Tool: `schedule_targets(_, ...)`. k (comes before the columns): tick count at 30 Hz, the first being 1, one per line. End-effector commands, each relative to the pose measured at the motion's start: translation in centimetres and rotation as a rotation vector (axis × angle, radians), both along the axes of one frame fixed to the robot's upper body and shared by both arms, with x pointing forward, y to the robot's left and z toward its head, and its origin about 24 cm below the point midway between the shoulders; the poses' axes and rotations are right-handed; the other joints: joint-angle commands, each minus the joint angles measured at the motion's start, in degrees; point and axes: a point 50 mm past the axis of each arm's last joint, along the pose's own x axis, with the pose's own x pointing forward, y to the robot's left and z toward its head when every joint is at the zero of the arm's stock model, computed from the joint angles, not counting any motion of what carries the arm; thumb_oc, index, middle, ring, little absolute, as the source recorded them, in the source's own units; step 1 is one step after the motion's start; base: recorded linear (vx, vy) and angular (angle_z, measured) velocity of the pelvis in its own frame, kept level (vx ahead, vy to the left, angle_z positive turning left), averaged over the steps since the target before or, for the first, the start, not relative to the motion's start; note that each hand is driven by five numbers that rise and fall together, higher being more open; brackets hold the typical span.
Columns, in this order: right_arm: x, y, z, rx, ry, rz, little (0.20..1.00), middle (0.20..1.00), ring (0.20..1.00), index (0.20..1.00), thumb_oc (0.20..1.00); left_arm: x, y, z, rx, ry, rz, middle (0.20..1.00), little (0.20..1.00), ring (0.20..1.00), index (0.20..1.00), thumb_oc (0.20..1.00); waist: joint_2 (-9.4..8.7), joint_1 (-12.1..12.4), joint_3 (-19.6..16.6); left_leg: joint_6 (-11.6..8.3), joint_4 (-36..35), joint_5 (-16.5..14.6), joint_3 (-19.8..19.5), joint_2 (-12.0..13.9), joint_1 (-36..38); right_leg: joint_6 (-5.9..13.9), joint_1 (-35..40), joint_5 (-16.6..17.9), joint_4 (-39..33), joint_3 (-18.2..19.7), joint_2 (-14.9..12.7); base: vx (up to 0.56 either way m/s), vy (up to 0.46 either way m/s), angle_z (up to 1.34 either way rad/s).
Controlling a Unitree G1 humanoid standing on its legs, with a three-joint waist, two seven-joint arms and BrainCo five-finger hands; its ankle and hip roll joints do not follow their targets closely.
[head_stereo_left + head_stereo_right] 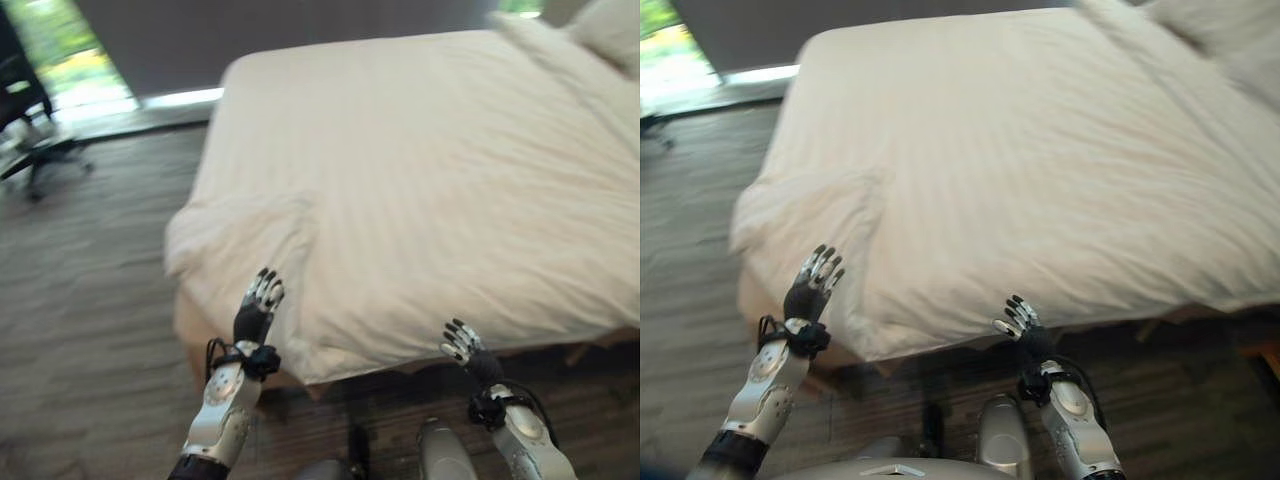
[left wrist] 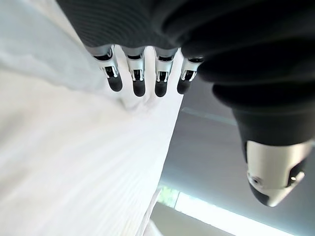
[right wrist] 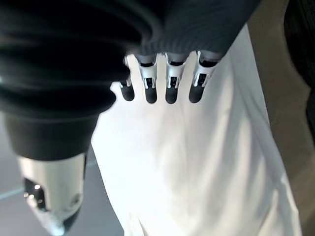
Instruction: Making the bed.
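A white duvet (image 1: 420,180) covers the bed and hangs over its near edge, with a folded-over lump at the near left corner (image 1: 240,235). My left hand (image 1: 257,308) is raised in front of that corner, fingers straight and holding nothing. My right hand (image 1: 462,345) hovers at the duvet's near edge, fingers straight too. In the wrist views the left hand's fingers (image 2: 139,81) and the right hand's fingers (image 3: 172,83) point at the white cloth (image 3: 197,172) without gripping it.
White pillows (image 1: 605,30) lie at the far right end of the bed. Wood floor (image 1: 90,300) stretches to the left, with a dark office chair (image 1: 35,150) near a bright window at the far left. A grey wall (image 1: 280,25) runs behind the bed.
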Motion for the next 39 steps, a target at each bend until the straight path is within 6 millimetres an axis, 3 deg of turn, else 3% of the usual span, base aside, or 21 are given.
schedule_targets(1, 2.3, -0.4, 2.0, -0.065, -0.117, 0.050, 1.000, 1.000, 1.000, 1.000, 1.000, 1.2, -0.1, 2.6, 0.041, -0.128, -0.027, 1.000, 1.000, 1.000, 1.000, 1.000, 2.21, 3.1, -1.7, -8.29, 2.8, -2.8, -2.7, 8.6, 3.8, 2.31, 9.1, -0.9, 1.4, -9.4, -3.6, -0.18, 0.150, -0.81)
schedule_targets(3, 2.3, -0.3, 2.2, -0.065, -0.126, 0.062, 1.000, 1.000, 1.000, 1.000, 1.000, 1.0, -0.3, 2.4, 0.027, -0.120, -0.034, 1.000, 1.000, 1.000, 1.000, 1.000, 2.34, 2.7, -1.6, -8.17, 2.6, -2.3, -1.3, 8.8, 3.9, 3.11, 8.0, -0.7, 5.5, -6.9, -2.6, -0.04, 0.001, -1.10)
schedule_targets(4, 2.1, -0.4, 2.0, -0.068, -0.119, 0.062, 1.000, 1.000, 1.000, 1.000, 1.000, 0.9, -0.7, 2.0, 0.020, -0.106, -0.047, 1.000, 1.000, 1.000, 1.000, 1.000, 1.69, 2.4, -1.9, -8.57, 3.1, -2.4, -0.8, 8.2, 3.8, 3.07, 11.5, -1.7, 0.4, -5.1, -1.8, 0.01, -0.095, -0.72)
schedule_targets(5, 1.9, -0.5, 1.8, -0.060, -0.105, 0.054, 1.000, 1.000, 1.000, 1.000, 1.000, 0.4, -1.2, 1.4, -0.033, -0.091, -0.048, 1.000, 1.000, 1.000, 1.000, 1.000, 0.97, 2.9, -3.6, -9.27, 2.6, -1.6, -0.5, 7.3, 2.9, 1.39, 18.2, -2.7, -12.4, -3.9, -0.3, 0.02, -0.096, -0.14)
schedule_targets(8, 2.3, -0.2, 1.9, -0.053, -0.107, 0.061, 1.000, 1.000, 1.000, 1.000, 1.000, 0.1, -1.2, 1.0, -0.107, -0.074, -0.009, 1.000, 1.000, 1.000, 1.000, 1.000, 0.32, 4.3, -4.5, -10.13, 3.0, -0.8, 0.5, 7.3, 1.9, 0.72, 20.8, -2.0, -18.9, -3.6, 1.0, -0.02, -0.122, -0.06)
schedule_targets(13, 2.3, -1.1, 2.3, -0.116, -0.114, 0.083, 1.000, 1.000, 1.000, 1.000, 1.000, -0.6, -1.6, 0.4, -0.122, -0.046, -0.029, 1.000, 1.000, 1.000, 1.000, 1.000, 0.33, 4.7, -3.4, -10.25, 4.3, -0.7, -1.1, 6.8, 1.2, 0.16, 21.8, -2.2, -19.6, -3.7, 0.8, -0.01, -0.080, -0.16)
schedule_targets(15, 2.5, -1.3, 2.4, -0.129, -0.118, 0.082, 1.000, 1.000, 1.000, 1.000, 1.000, -0.6, -1.5, 0.4, -0.115, -0.046, -0.026, 1.000, 1.000, 1.000, 1.000, 1.000, 0.44, 4.9, -3.0, -10.32, 5.1, -0.8, -2.6, 6.4, 0.6, 0.06, 21.5, -2.3, -19.3, -3.6, 0.5, -0.04, -0.010, 0.04)
schedule_targets(18, 3.0, -1.6, 3.0, -0.148, -0.140, 0.090, 1.000, 1.000, 1.000, 1.000, 1.000, -0.4, -1.1, 1.1, -0.097, -0.075, -0.011, 1.000, 1.000, 1.000, 1.000, 1.000, 0.34, 6.6, -1.9, -11.63, 6.4, -0.4, -12.6, 4.3, -1.8, -0.01, 19.4, -1.5, -18.0, -1.8, -0.4, -0.10, 0.030, -0.09)
schedule_targets(20, 3.3, -1.8, 3.2, -0.168, -0.143, 0.109, 1.000, 1.000, 1.000, 1.000, 1.000, -0.1, -1.0, 1.5, -0.096, -0.098, -0.013, 1.000, 1.000, 1.000, 1.000, 1.000, -0.25, 6.4, -2.2, -13.00, 7.0, -0.9, -13.3, 8.1, -1.2, 0.63, 17.3, -0.6, -17.9, -1.2, -2.8, -0.16, 0.203, -0.45)
schedule_targets(21, 3.6, -1.8, 3.4, -0.173, -0.153, 0.113, 1.000, 1.000, 1.000, 1.000, 1.000, 0.3, -1.0, 2.1, -0.103, -0.122, -0.010, 1.000, 1.000, 1.000, 1.000, 1.000, -0.26, 6.4, -2.4, -14.03, 8.5, 1.1, -17.7, 11.4, 0.7, 1.37, 15.2, 0.6, -17.6, -0.1, -4.2, -0.20, 0.311, -0.32)
schedule_targets(23, 3.3, -2.1, 3.3, -0.161, -0.142, 0.102, 1.000, 1.000, 1.000, 1.000, 1.000, 0.8, -1.3, 2.9, -0.108, -0.158, -0.026, 1.000, 1.000, 1.000, 1.000, 1.000, 0.80, 4.5, -2.8, -16.10, 9.1, 6.5, -19.6, 17.5, 4.3, 2.85, 13.0, 2.1, -16.7, 0.3, -6.3, -0.24, 0.494, -0.18)
schedule_targets(25, 3.0, -2.5, 3.0, -0.170, -0.126, 0.102, 1.000, 1.000, 1.000, 1.000, 1.000, 1.1, -1.5, 3.5, -0.111, -0.184, -0.051, 1.000, 1.000, 1.000, 1.000, 1.000, 1.71, 3.2, -3.0, -17.98, 10.0, 9.6, -21.8, 20.5, 7.1, 4.47, 11.1, 4.2, -15.9, 0.8, -9.1, -0.28, 0.585, 0.23)
schedule_targets(29, 3.1, -2.9, 3.1, -0.180, -0.121, 0.092, 1.000, 1.000, 1.000, 1.000, 1.000, 1.6, -1.9, 4.0, -0.101, -0.202, -0.082, 1.000, 1.000, 1.000, 1.000, 1.000, 2.15, 2.1, -3.1, -18.81, 11.7, 6.7, -21.5, 21.4, 9.0, 6.46, 8.6, 6.3, -14.5, 2.5, -12.2, -0.19, 0.364, 0.09)
schedule_targets(30, 3.0, -3.1, 3.2, -0.175, -0.124, 0.070, 1.000, 1.000, 1.000, 1.000, 1.000, 1.9, -2.0, 4.1, -0.086, -0.203, -0.090, 1.000, 1.000, 1.000, 1.000, 1.000, 2.24, 1.4, -3.0, -18.81, 11.3, 4.6, -20.0, 21.7, 9.5, 7.42, 7.9, 7.2, -13.9, 3.3, -13.8, -0.34, 0.688, 0.13)
schedule_targets(31, 2.7, -3.3, 3.0, -0.146, -0.120, 0.020, 1.000, 1.000, 1.000, 1.000, 1.000, 2.2, -2.2, 3.9, -0.083, -0.191, -0.106, 1.000, 1.000, 1.000, 1.000, 1.000, 2.32, -0.2, -3.4, -18.03, 7.5, -3.5, -14.9, 21.3, 12.2, 9.04, 7.3, 9.9, -14.9, 4.7, -15.6, -0.38, 0.761, 0.15)
schedule_targets(33, 2.6, -3.4, 3.0, -0.142, -0.122, -0.009, 1.000, 1.000, 1.000, 1.000, 1.000, 2.4, -2.6, 3.8, -0.079, -0.186, -0.130, 1.000, 1.000, 1.000, 1.000, 1.000, 2.27, -0.6, -3.4, -17.43, 3.9, -6.7, -12.9, 20.0, 13.8, 9.71, 7.1, 12.9, -16.9, 4.8, -16.8, -0.23, 0.471, 0.22)
schedule_targets(34, 2.6, -3.4, 2.9, -0.141, -0.124, -0.032, 1.000, 1.000, 1.000, 1.000, 1.000, 2.6, -2.9, 3.6, -0.061, -0.174, -0.145, 1.000, 1.000, 1.000, 1.000, 1.000, 1.91, -1.1, -3.6, -16.80, 1.0, -9.1, -11.8, 18.4, 14.8, 9.71, 6.4, 15.9, -18.9, 5.1, -17.6, -0.34, 0.580, 0.21)
schedule_targets(35, 2.7, -2.6, 2.9, -0.106, -0.137, -0.055, 1.000, 1.000, 1.000, 1.000, 1.000, 2.4, -2.5, 3.2, -0.019, -0.155, -0.137, 1.000, 1.000, 1.000, 1.000, 1.000, 1.75, -0.7, -2.9, -15.60, -2.1, -10.5, -9.3, 16.5, 17.0, 9.71, 3.8, 23.9, -22.3, 3.0, -18.1, -0.50, 0.741, -0.13)
schedule_targets(36, 2.8, -2.0, 2.5, -0.092, -0.126, -0.053, 1.000, 1.000, 1.000, 1.000, 1.000, 2.0, -1.8, 2.9, 0.030, -0.137, -0.121, 1.000, 1.000, 1.000, 1.000, 1.000, 1.73, 0.8, -1.9, -14.83, -2.1, -9.8, -6.1, 15.4, 17.2, 9.71, 2.4, 24.6, -22.6, -4.2, -18.2, -0.58, 0.732, -0.56)
schedule_targets(37, 3.0, -1.3, 2.5, -0.055, -0.129, -0.056, 1.000, 1.000, 1.000, 1.000, 1.000, 1.8, -1.5, 2.9, 0.040, -0.135, -0.109, 1.000, 1.000, 1.000, 1.000, 1.000, 1.88, 1.2, -0.8, -13.79, -0.9, -9.2, -5.5, 14.2, 15.8, 9.71, 2.8, 21.4, -20.8, -5.8, -17.5, -0.50, 0.516, -1.35)
schedule_targets(39, 2.5, -0.1, 1.8, 0.031, -0.103, -0.022, 1.000, 1.000, 1.000, 1.000, 1.000, 1.8, -1.0, 3.3, 0.017, -0.157, -0.111, 1.000, 1.000, 1.000, 1.000, 1.000, 1.49, 0.7, 0.0, -11.83, -0.2, -7.5, -5.5, 11.7, 12.9, 9.41, 3.6, 16.1, -13.3, -0.3, -13.8, -0.48, 0.500, -1.56)
